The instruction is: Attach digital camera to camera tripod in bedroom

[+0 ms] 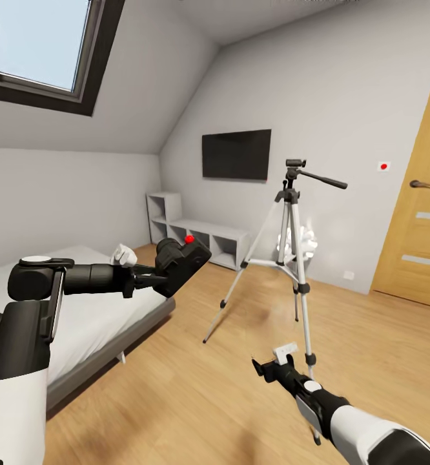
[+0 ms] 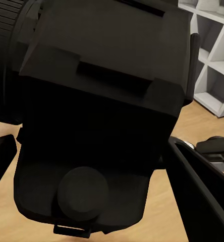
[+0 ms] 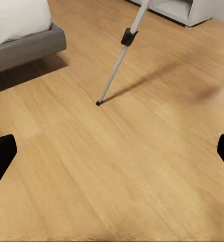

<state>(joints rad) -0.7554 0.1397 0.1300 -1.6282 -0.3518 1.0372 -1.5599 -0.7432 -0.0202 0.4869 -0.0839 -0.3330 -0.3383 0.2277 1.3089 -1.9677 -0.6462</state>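
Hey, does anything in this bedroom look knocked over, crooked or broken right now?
Nothing stands out. The silver-legged camera tripod stands upright on the wood floor, its head bare. The matte-black digital camera is tilted only because the left gripper holds it in the air.

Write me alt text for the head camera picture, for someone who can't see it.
The robot's left gripper holds a black digital camera above the bed's edge, with the silver-legged camera tripod standing on the wood floor to its right. The right gripper hangs open and empty near the tripod's front leg; a wall TV, a low shelf unit and a wooden door lie behind.
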